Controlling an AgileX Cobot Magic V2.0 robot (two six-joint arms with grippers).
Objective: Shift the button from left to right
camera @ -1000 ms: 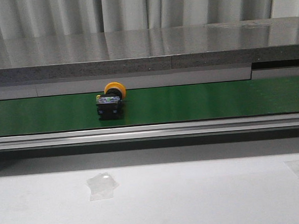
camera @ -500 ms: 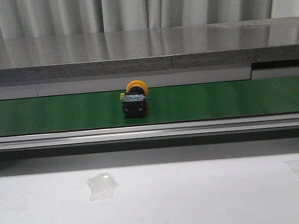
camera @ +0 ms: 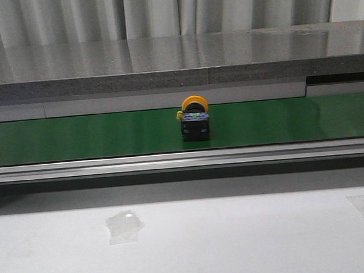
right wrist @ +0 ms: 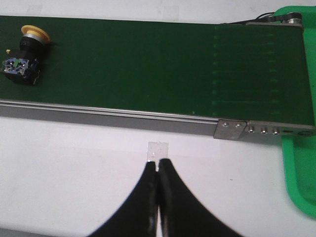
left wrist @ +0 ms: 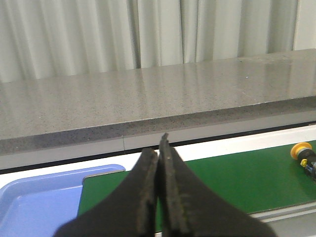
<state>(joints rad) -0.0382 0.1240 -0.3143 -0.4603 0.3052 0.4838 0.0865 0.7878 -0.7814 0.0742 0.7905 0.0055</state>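
No text, label, brand, number or sign can be read in any view. The button (camera: pixel 195 121), lying on the green belt (camera: pixel 77 137) well away from both grippers, carries tiny blue-green marks on its black body, seen best in the right wrist view (right wrist: pixel 21 61), but they are too small and blurred to make out as letters or figures. The pieces of clear tape on the table, one just ahead of the right gripper's (right wrist: pixel 158 168) tips (right wrist: pixel 158 150), are blank.
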